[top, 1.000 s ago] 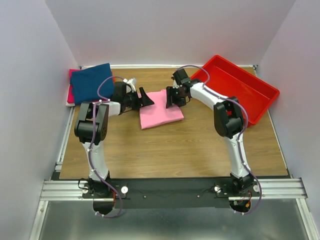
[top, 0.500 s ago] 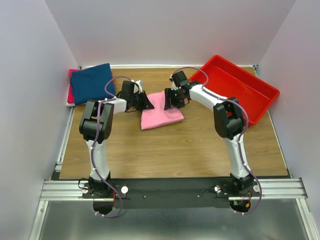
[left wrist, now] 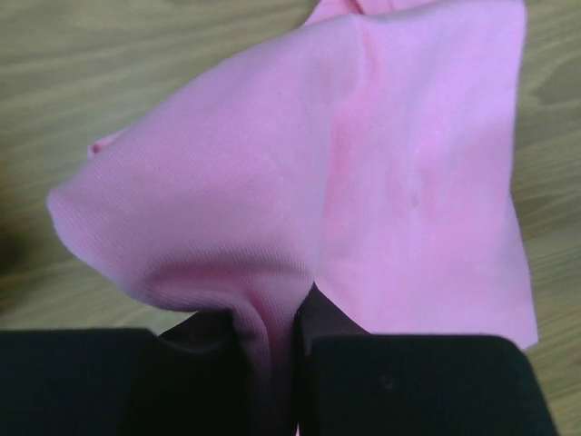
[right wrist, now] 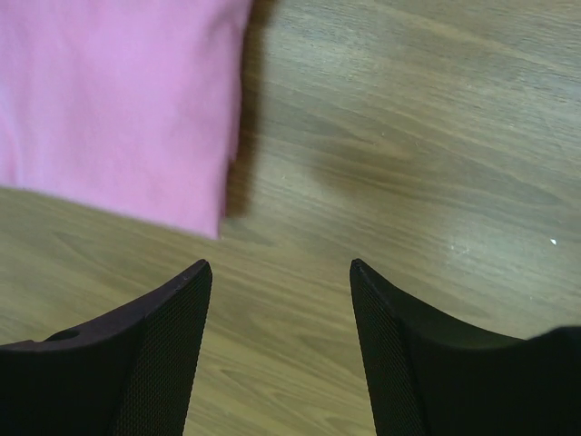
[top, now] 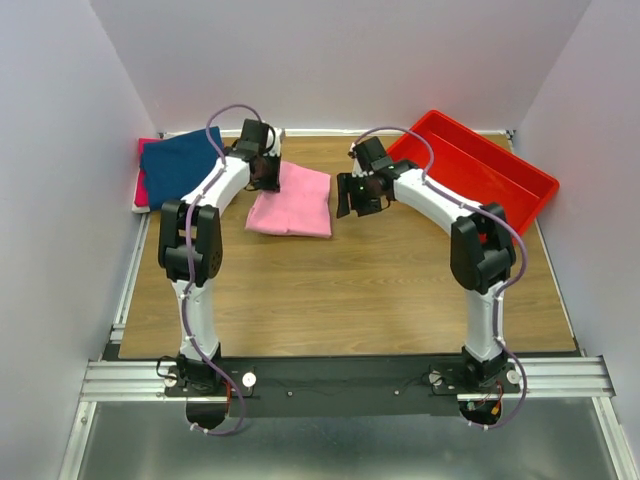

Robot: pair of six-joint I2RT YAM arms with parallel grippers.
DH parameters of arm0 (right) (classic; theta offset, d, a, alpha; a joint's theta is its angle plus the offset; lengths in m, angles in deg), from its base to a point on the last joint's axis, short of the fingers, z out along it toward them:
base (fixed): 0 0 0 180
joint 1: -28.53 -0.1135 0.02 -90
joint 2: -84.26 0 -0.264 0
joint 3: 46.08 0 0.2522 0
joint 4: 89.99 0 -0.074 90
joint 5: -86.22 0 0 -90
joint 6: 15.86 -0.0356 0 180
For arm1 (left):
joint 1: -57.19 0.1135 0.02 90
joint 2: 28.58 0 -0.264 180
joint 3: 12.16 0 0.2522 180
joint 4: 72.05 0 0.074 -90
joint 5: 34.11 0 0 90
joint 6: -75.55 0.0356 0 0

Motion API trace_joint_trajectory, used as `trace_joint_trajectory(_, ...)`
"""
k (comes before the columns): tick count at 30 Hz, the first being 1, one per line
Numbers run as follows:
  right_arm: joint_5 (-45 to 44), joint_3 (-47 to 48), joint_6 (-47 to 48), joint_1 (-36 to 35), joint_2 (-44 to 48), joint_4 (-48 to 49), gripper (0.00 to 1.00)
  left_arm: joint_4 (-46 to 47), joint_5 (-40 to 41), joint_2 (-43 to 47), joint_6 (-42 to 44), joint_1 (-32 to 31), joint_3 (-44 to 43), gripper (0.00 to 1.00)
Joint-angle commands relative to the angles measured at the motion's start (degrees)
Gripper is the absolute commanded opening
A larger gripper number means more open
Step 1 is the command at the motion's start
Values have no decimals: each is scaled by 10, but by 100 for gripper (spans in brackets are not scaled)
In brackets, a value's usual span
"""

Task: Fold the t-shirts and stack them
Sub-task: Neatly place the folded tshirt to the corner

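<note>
T-shirts: one soft light-pink shirt point(top: 292, 202), centre; one navy shirt point(top: 182, 165) atop one magenta shirt point(top: 142, 188), upper left.
My left claw point(left wrist: 272, 363): clamped on pink cloth.
My right claw point(right wrist: 277, 268): apart.
Red plastic rectangular tray point(top: 520, 185): one, upper right.

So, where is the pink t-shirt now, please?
In the top view, the pink t-shirt lies left of centre on the table, a far corner pinched by the left gripper, the right gripper to its right.

Red-magenta shirt point(top: 141, 190) mostly under the navy shirt point(top: 176, 165); pink shirt point(right wrist: 118, 91) partly beyond the right wrist view's upper-left edges.
</note>
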Motion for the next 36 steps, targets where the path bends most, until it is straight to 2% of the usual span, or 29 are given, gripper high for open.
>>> trace_joint_trajectory(1, -18, -19, 3, -5, 40, -19, 70, -101, 109, -3, 71, 7, -64, 0)
trace_joint_trajectory(6, -15, -11, 7, -5, 60, -36, 70, -126, 135, -24, 115, 11, -132, 0)
trace_joint_trajectory(12, -3, 4, 28, -5, 65, -56, 70, -165, 124, -70, 133, 24, -252, 0)
trace_joint_trajectory(19, -11, 30, 63, -5, 53, -81, 70, -146, 82, -75, 145, 55, -307, 0)
trace_joint_trajectory(23, -15, 39, 77, -5, 47, -91, 70, -141, 67, -64, 141, 76, -323, 0)
trace_joint_trajectory(31, -15, 54, 86, -5, 33, -102, 70, -129, -15, -13, 145, 119, -313, 0)
trace_joint_trajectory(36, -11, 57, 87, -5, 31, -106, 70, -121, -52, 25, 134, 164, -311, 0)
